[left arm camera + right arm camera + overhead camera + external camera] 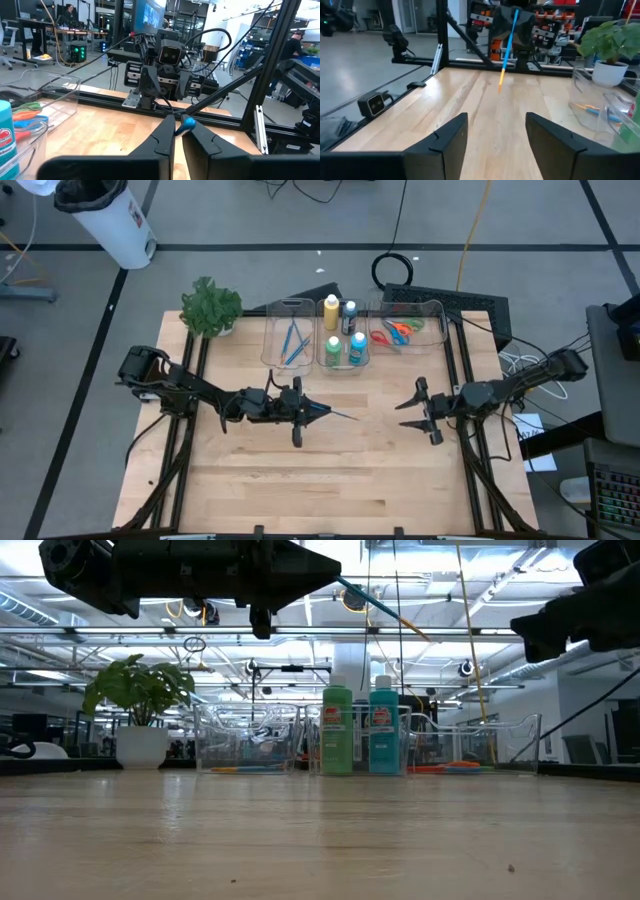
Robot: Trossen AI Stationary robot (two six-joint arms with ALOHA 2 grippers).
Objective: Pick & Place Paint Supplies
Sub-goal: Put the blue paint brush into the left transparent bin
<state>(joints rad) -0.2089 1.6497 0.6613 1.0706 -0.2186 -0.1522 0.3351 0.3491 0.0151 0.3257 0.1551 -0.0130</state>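
The left pincer (312,412) is clenched on a thin blue paintbrush (338,415), gripping it by the blue handle end, which shows pinched between its fingers (165,137) in the left wrist view. From that grip the brush runs straight out along the arm's own line, its orange tip leading, toward the right arm across the worktop (330,480). In the low view the brush (385,608) hangs well above the wood, tilted with the tip lower than the held end.

The right pincer (424,409) faces it from the other side, jaws apart and empty. Between its fingers (451,137) the right wrist view shows the brush (508,45) hanging ahead with the orange tip pointing down and toward that camera, near the gap but not in it.

So the brush's long axis lies on the line joining the two pincers, the left higher than the right and both well in front of the clear bin (288,345) that already holds brushes. That bin lies off to the side of the brush's axis, nearer the left arm; I judge a handover or a turn toward the bin comes next.
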